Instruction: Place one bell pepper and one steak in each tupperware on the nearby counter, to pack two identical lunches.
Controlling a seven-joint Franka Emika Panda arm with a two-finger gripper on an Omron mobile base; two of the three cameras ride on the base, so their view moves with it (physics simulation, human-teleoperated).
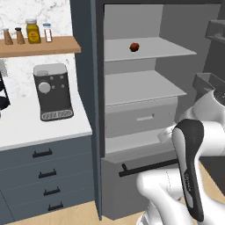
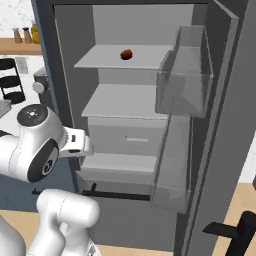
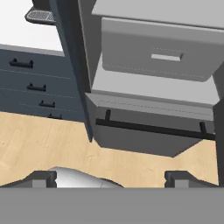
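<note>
Retrieval step, not yet begun; one bell pepper [image 1: 134, 47] sits upper centre on the open fridge's upper shelf [image 1: 167, 49]; gripper [image 3: 112, 178] low, jaws released and empty; next move calls for a raise and reach.

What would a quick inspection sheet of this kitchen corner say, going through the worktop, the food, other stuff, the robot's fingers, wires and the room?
Surface: white counter left of the open fridge, above dark drawers.
Job's things: one bell pepper alone on the fridge's upper shelf; steaks and tupperware nothing seen.
Clutter: coffee machine on the counter; jars and shakers on the wooden wall shelf.
Grippers: the gripper has its fingers wide apart, holding nothing, aimed at the floor before the fridge's bottom drawer.
Cables: nothing seen.
Surroundings: fridge door swung open, wooden floor.
</note>
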